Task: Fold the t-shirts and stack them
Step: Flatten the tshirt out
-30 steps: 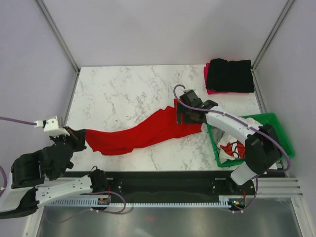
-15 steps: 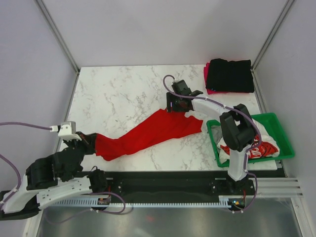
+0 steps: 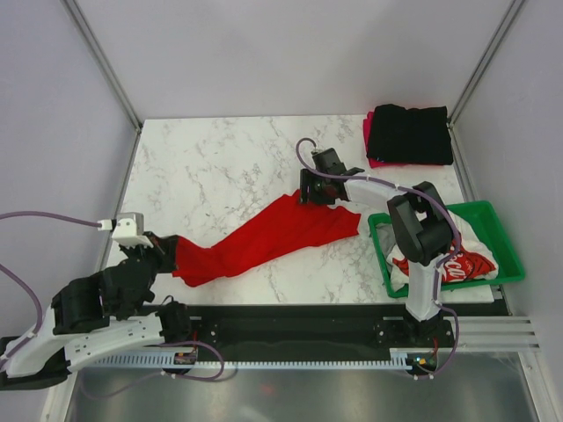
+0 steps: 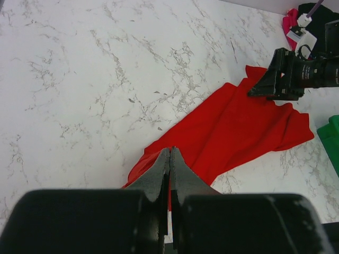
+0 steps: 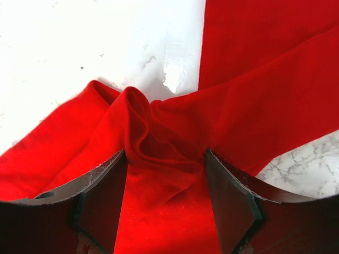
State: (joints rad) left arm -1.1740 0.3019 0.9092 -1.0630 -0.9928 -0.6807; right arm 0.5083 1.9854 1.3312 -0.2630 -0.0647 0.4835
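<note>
The bright red t-shirt (image 3: 264, 233) lies stretched in a long diagonal band across the marble. My left gripper (image 3: 167, 249) is shut on its near-left end, and the left wrist view shows the closed tips (image 4: 170, 150) with red cloth (image 4: 238, 127) running away from them. My right gripper (image 3: 310, 195) sits over the shirt's far right corner. Its jaws stand apart, with a bunched fold of red cloth (image 5: 159, 137) between the pads (image 5: 164, 153). A folded black t-shirt (image 3: 409, 134) rests on a pink one (image 3: 367, 132) at the back right.
A green crate (image 3: 493, 215) at the right edge holds white t-shirts with red print (image 3: 457, 264). The right arm reaches from its base past the crate's left side. Metal frame posts rise at the table's back corners.
The left gripper has moved right, bringing the shirt's near end with it. The right gripper shifted back and left onto the shirt's far corner, and its jaws have narrowed around the fold.
</note>
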